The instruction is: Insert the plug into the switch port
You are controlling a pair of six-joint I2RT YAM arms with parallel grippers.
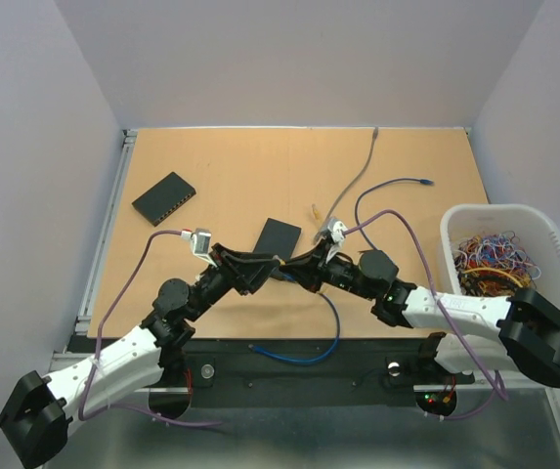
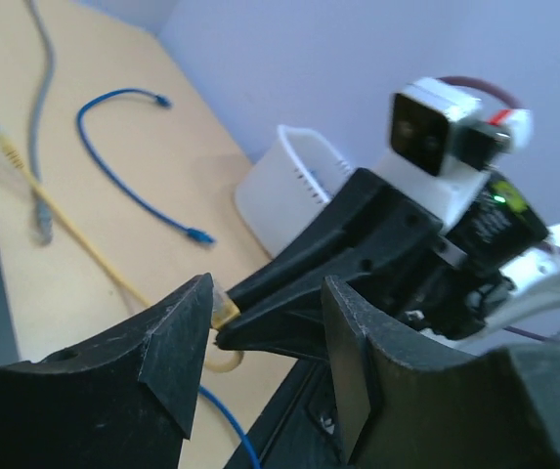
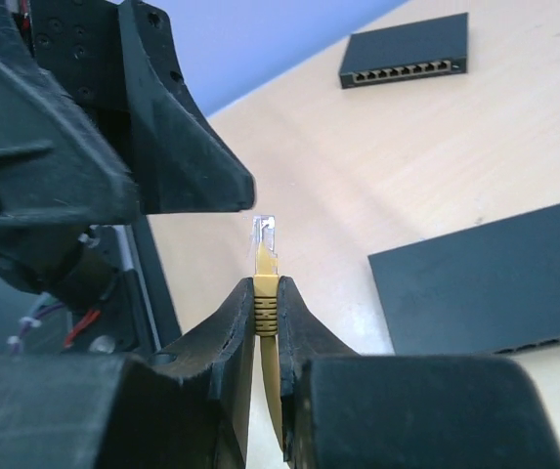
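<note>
My right gripper (image 3: 265, 285) is shut on the yellow boot of a network plug (image 3: 265, 234), whose clear tip sticks out past the fingertips. My left gripper (image 2: 265, 318) is open, its jaws on either side of the right gripper's tip and the yellow plug (image 2: 223, 305), which lies close to the left finger. In the top view the two grippers meet (image 1: 278, 269) just in front of a black switch (image 1: 278, 237). That switch also shows in the right wrist view (image 3: 495, 283). A second black switch (image 1: 164, 198) with a row of ports (image 3: 404, 64) lies at the far left.
A white basket (image 1: 553, 244) full of cables stands at the right, also in the left wrist view (image 2: 294, 191). A grey cable (image 1: 358, 176), a purple-blue cable (image 1: 397, 186) and a blue cable (image 1: 330, 337) lie loose on the table.
</note>
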